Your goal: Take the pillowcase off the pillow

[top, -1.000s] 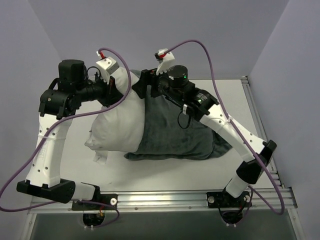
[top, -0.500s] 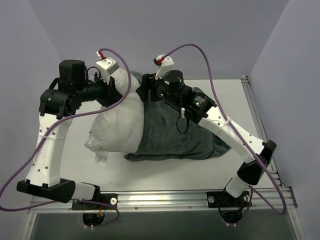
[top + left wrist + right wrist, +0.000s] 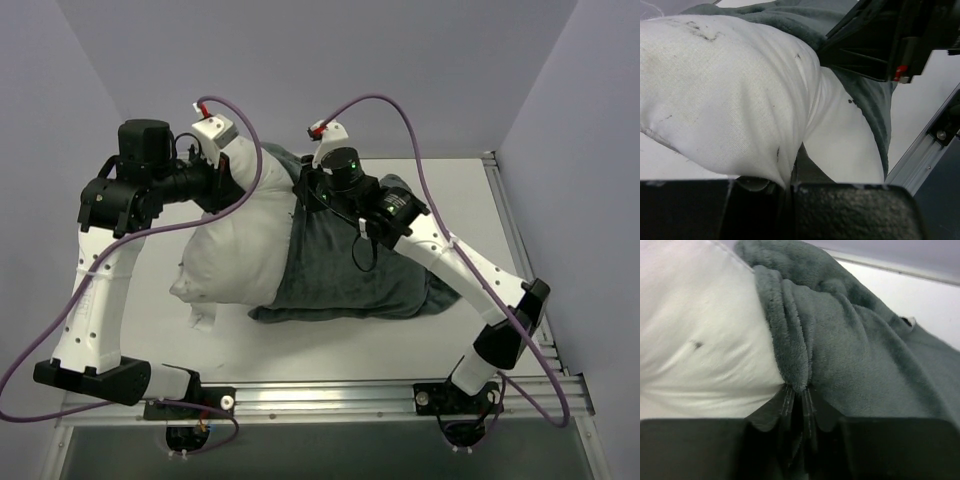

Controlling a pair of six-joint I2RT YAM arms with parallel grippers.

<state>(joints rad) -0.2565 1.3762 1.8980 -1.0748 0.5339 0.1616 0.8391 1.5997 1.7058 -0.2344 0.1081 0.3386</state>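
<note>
With the left tool (image 3: 791,192) clamped on white fabric of the half-bared pillow (image 3: 235,250) and the right tool (image 3: 799,402) pinched on the pillowcase (image 3: 345,265) rim just ahead of its tips, the stripping pull is at hand: the right likely must drag that rim away from the left.

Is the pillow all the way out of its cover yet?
No, the grey pillowcase covers the right part of the white pillow.

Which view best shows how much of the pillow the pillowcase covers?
Top external: the whole grey pillowcase shows, covering the right part of the pillow, the left bare. Right wrist shows its bunched edge pinched between the fingers of the right gripper and only part of the rest; left wrist, just a grey strip behind the pillow.
</note>
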